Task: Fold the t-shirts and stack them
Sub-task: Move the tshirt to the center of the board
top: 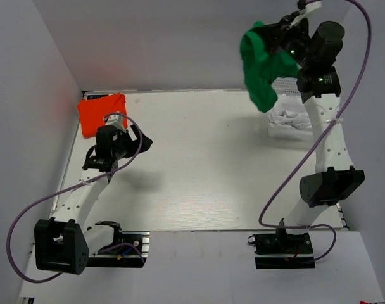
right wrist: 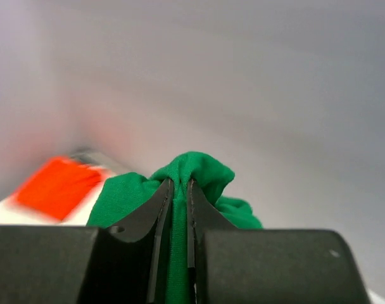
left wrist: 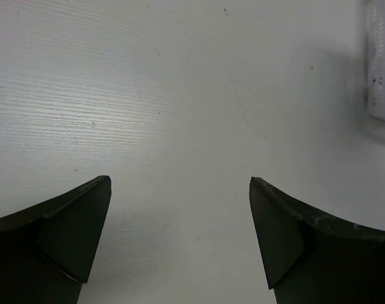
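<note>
Right gripper (right wrist: 178, 183) pinching green t-shirt (top: 262, 66) aloft upper right; left gripper (left wrist: 180, 179) spread, empty; orange-red t-shirt (top: 94, 114) seemingly folded upper left; next: lay green flat on table (top: 211, 164)

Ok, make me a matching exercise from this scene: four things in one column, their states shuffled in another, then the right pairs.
1. green shirt
2. orange shirt
3. left gripper
4. right gripper

A. open, holding nothing
B. hanging bunched in the air
C. shut on something green
D. lying flat at the far left

Pairs: 1-B, 2-D, 3-A, 4-C
</note>
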Robot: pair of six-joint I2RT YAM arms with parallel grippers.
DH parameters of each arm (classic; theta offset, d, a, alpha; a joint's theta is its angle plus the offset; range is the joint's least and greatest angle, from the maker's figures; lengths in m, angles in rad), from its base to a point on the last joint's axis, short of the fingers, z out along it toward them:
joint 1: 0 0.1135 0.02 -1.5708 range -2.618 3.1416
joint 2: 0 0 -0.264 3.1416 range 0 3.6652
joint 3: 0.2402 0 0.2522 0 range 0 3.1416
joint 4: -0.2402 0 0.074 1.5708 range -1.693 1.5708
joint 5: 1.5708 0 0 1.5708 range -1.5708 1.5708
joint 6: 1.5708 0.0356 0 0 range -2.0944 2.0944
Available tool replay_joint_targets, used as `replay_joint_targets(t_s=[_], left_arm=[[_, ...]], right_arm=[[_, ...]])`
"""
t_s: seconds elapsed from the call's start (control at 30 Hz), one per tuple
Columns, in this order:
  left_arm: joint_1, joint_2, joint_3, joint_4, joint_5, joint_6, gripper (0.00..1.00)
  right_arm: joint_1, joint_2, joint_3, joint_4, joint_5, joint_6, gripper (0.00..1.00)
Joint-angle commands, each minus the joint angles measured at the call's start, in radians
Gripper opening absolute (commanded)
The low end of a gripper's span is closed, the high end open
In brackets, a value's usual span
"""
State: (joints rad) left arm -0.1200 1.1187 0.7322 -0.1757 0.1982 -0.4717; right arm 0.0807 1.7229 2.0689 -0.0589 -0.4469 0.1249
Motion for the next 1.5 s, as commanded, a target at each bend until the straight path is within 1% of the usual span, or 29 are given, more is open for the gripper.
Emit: replay_joint_targets(t_s=[0.0, 0.03, 0.07, 0.1, 0.17, 0.2, 0.23, 0.27, 0.3, 0.33, 0.37, 0.4, 0.43, 0.47, 0.5, 0.53, 0.57, 0.6, 0.7, 0.73, 0.8, 0.9, 0.97, 1.1, 1.2, 1.27, 1.3, 1.4, 1.47], left_arm=[[0.003, -0.075, -0.023, -0.014, -0.005, -0.036, 1.0], [0.003, -0.094, -0.024, -0.015, -0.005, -0.036, 1.0], [0.003, -0.132, -0.033, -0.024, -0.014, -0.036, 1.0], [0.003, -0.151, -0.045, -0.024, -0.025, -0.036, 1.0], [0.003, -0.187, -0.069, -0.024, -0.025, -0.045, 1.0], [0.003, -0.219, -0.079, -0.024, -0.037, -0.045, 1.0], [0.003, -0.232, -0.088, -0.024, -0.051, -0.06, 1.0], [-0.006, -0.241, -0.097, -0.024, -0.065, -0.073, 1.0], [-0.006, -0.241, -0.109, -0.013, -0.065, -0.083, 1.0], [-0.006, -0.252, -0.109, -0.013, -0.065, -0.093, 1.0], [-0.006, -0.252, -0.119, -0.013, -0.056, -0.093, 1.0], [-0.006, -0.243, -0.119, -0.013, -0.056, -0.093, 1.0], [-0.006, -0.234, -0.119, -0.013, -0.056, -0.093, 1.0], [-0.006, -0.209, -0.119, -0.013, -0.046, -0.093, 1.0], [-0.006, -0.192, -0.119, -0.013, -0.034, -0.093, 1.0], [-0.006, -0.171, -0.119, -0.013, -0.019, -0.093, 1.0], [-0.006, -0.148, -0.119, -0.013, 0.018, -0.093, 1.0], [-0.006, -0.104, -0.119, -0.013, 0.05, -0.081, 1.0], [-0.027, -0.074, -0.155, 0.037, 0.211, -0.053, 1.0], [-0.027, -0.074, -0.198, 0.097, 0.286, -0.053, 1.0], [-0.052, -0.065, -0.226, 0.113, 0.323, -0.065, 1.0], [-0.104, -0.045, -0.247, 0.05, 0.29, -0.08, 1.0], [-0.142, -0.045, -0.27, 0.0, 0.271, -0.099, 1.0], [-0.202, -0.056, -0.309, -0.068, 0.241, -0.14, 0.94], [-0.234, -0.045, -0.318, -0.125, 0.175, -0.15, 0.89], [-0.247, -0.026, -0.327, -0.125, 0.175, -0.159, 0.87], [-0.256, -0.026, -0.35, -0.092, 0.175, -0.171, 0.87], [-0.267, 0.006, -0.35, -0.042, 0.175, -0.183, 0.82], [-0.277, 0.032, -0.34, -0.042, 0.162, -0.183, 0.78]], right_arm=[[0.115, -0.054, -0.059, 0.001, -0.215, 0.027, 0.0], [0.131, -0.06, -0.075, 0.037, -0.239, 0.039, 0.0], [0.164, -0.068, -0.098, 0.075, -0.309, 0.067, 0.0], [0.188, -0.072, -0.171, 0.105, -0.326, 0.082, 0.0], [0.2, -0.072, -0.225, 0.177, -0.372, 0.143, 0.0], [0.203, -0.078, -0.301, 0.201, -0.371, 0.168, 0.0], [0.2, -0.089, -0.408, 0.311, -0.371, 0.218, 0.0], [0.197, -0.095, -0.464, 0.361, -0.343, 0.29, 0.0], [0.191, -0.112, -0.6, 0.442, -0.322, 0.298, 0.01], [0.191, -0.123, -0.721, 0.471, -0.261, 0.289, 0.27], [0.191, -0.126, -0.824, 0.493, -0.219, 0.276, 0.42], [0.197, -0.132, -0.87, 0.49, -0.126, 0.231, 0.55], [0.197, -0.135, -0.965, 0.481, -0.051, 0.204, 0.81], [0.198, -0.132, -0.984, 0.412, -0.015, 0.196, 0.9], [0.197, -0.137, -0.998, 0.386, 0.075, 0.182, 0.9], [0.198, -0.144, -1.032, 0.357, 0.106, 0.127, 0.9], [0.2, -0.152, -1.046, 0.302, 0.138, 0.124, 0.9], [0.206, -0.184, -1.061, 0.283, 0.208, 0.111, 0.9], [0.218, -0.242, -1.168, 0.251, 0.266, 0.13, 0.9], [0.231, -0.271, -1.211, 0.243, 0.281, 0.154, 0.9], [0.246, -0.321, -1.266, 0.238, 0.31, 0.177, 0.9], [0.267, -0.387, -1.317, 0.199, 0.372, 0.191, 0.9], [0.28, -0.414, -1.325, 0.136, 0.401, 0.212, 0.9], [0.298, -0.459, -1.342, 0.032, 0.379, 0.223, 0.9], [0.312, -0.476, -1.388, 0.021, 0.367, 0.223, 0.9], [0.312, -0.479, -1.399, 0.004, 0.363, 0.22, 0.9], [0.315, -0.48, -1.403, 0.001, 0.358, 0.217, 0.9], [0.321, -0.47, -1.425, 0.004, 0.323, 0.22, 0.9], [0.326, -0.455, -1.44, 0.011, 0.303, 0.222, 0.9]])
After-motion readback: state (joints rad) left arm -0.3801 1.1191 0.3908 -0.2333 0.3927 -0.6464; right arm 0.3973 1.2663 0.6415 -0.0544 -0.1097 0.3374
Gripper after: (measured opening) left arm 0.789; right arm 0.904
